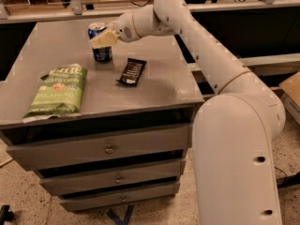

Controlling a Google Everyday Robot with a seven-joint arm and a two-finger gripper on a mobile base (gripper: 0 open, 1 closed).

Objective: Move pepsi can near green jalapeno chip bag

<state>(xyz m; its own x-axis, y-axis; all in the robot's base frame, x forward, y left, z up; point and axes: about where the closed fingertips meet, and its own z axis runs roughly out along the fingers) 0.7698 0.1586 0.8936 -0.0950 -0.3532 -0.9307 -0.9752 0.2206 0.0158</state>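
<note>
The pepsi can (101, 53), dark blue with a silver top, stands upright at the back middle of the grey tabletop. My gripper (104, 38) reaches in from the right and is shut on the can's upper half; one cream finger (106, 38) crosses its front. The can's base is at or just above the tabletop. The green jalapeno chip bag (58, 90) lies flat near the front left of the top, a short gap in front of and left of the can.
A flat black rectangular wrapper (131, 72) lies right of the can. The grey drawer cabinet (108, 146) carries everything; its front edge is near the bag. My white arm (206, 55) spans the right side. Shelving rails run behind.
</note>
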